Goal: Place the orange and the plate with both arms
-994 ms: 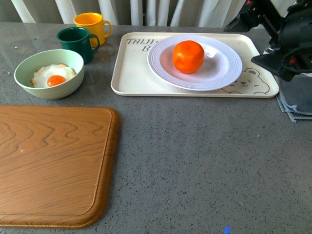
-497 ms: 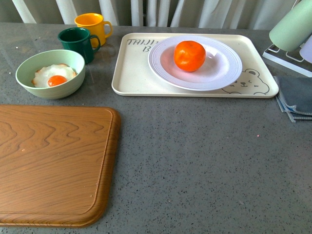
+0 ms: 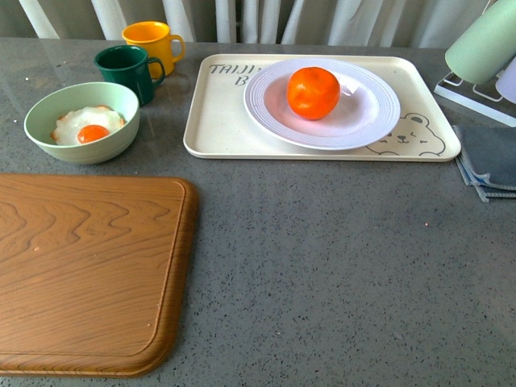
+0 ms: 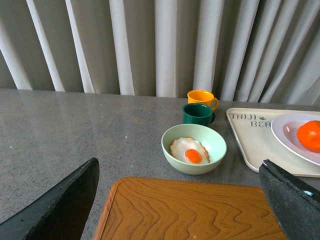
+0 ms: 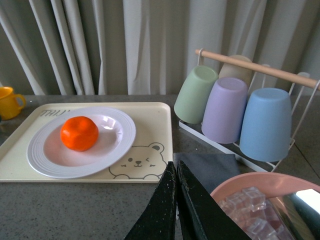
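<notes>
The orange (image 3: 313,92) rests in the white ribbed plate (image 3: 372,113), which sits on the cream bear tray (image 3: 218,121) at the back of the table. The right wrist view shows the orange (image 5: 79,133) and the plate (image 5: 45,155) too; the left wrist view catches the orange (image 4: 310,136) and plate (image 4: 286,135) at the picture's edge. My left gripper (image 4: 182,197) is open, its black fingers (image 4: 60,205) wide apart above the wooden board (image 4: 190,210), holding nothing. My right gripper (image 5: 175,167) is shut and empty, back from the tray. Neither arm shows in the front view.
A pale green bowl (image 3: 48,137) with a fried egg, a dark green mug (image 3: 127,71) and a yellow mug (image 3: 151,42) stand at the back left. A cup rack (image 5: 235,105), grey cloth (image 3: 488,161) and pink bowl of ice cubes (image 5: 250,200) are at the right. A wooden cutting board (image 3: 81,274) fills the front left.
Earlier the right arm was in the front view at the upper right beside the tray; it has pulled out of view. The orange and plate stayed put.
</notes>
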Motion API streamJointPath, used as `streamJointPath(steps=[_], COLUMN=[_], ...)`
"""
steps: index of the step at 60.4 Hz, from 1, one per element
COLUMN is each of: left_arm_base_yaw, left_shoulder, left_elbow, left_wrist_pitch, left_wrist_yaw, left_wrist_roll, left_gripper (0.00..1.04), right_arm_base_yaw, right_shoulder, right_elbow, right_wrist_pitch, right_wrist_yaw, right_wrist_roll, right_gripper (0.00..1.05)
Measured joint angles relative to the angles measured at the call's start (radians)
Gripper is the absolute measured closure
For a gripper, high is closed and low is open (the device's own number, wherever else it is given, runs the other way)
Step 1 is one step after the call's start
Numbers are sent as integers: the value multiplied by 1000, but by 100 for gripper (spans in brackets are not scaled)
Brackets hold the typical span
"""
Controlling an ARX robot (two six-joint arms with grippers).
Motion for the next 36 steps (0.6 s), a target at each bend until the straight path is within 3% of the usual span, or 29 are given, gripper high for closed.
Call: streamJointPath(steps=[6, 11, 36], left_arm_base_yaw=[0, 0, 0], left_shoulder=[0, 0, 0], left_elbow=[0, 0, 0], left_wrist_pitch=[0, 0, 0], left_wrist_yaw=[0, 0, 0], left_wrist_roll=[0, 0, 0], left_gripper=[9, 9, 9], right_arm_base_yaw=[0, -1, -2], right_shoulder=[-91, -108, -352], right_elbow=[-28, -64, -67], right_wrist_pitch=[-63, -28, -258], right_wrist_yaw=[-7, -7, -7], right_wrist_roll=[0, 0, -1], right_gripper=[103, 103, 103])
